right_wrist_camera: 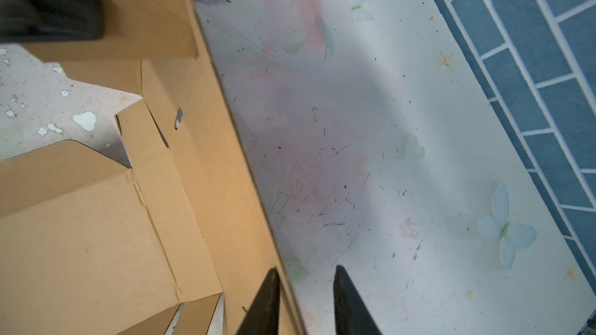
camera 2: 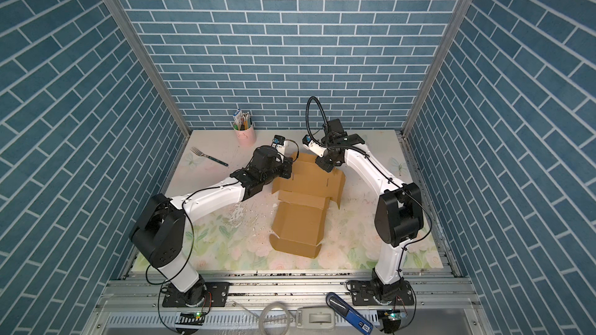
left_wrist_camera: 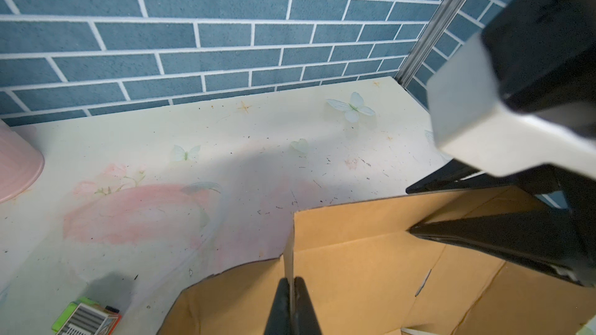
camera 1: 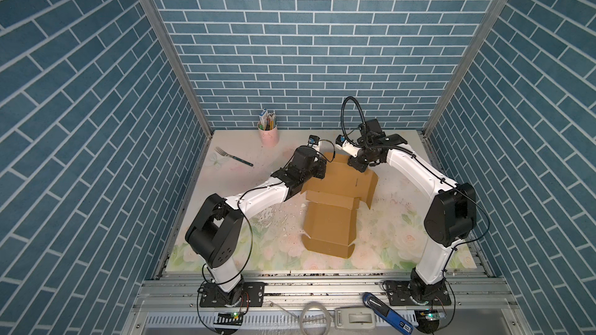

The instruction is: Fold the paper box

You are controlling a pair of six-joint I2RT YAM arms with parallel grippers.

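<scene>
Paper box (camera 1: 332,220) (camera 2: 298,220) lies mid-desk btw the two arms, part-folded, plain brown card. Under it the desk (camera 1: 403,220) is pale w/ a faded print of pink roses, green leaves & butterflies. Its surface is scuffed, w/ white chipped patches just left of the box. Room: blue brick-pattern walls (camera 1: 290,59) on three sides, metal posts at the back corners, metal rail along the front edge. At the back, near the wall, stands a pink cup (camera 1: 268,133) of pencils. Left of it lies a fork (camera 1: 233,157), well apart from the card. The wrist views also show a small green-and-orange toy (left_wrist_camera: 87,317) on the desk near the box's far-left flap.

Long axis of the paper box runs front-to-back in both top views, leaning slightly right toward the far end. Near end: flat panel w/ a narrow lip flap pointing at the front rail. Far end: wider section w/ side flaps, the right-hand one tilted up.

The left pincer (left_wrist_camera: 292,285) is clamped on the thin edge of an upright flap at the box's far-left. The right pincer (right_wrist_camera: 306,269) is at the far-right corner, jaws a modest gap apart, straddling the far edge of the card. One finger is close to the card, the other clear of it over bare desk.
</scene>
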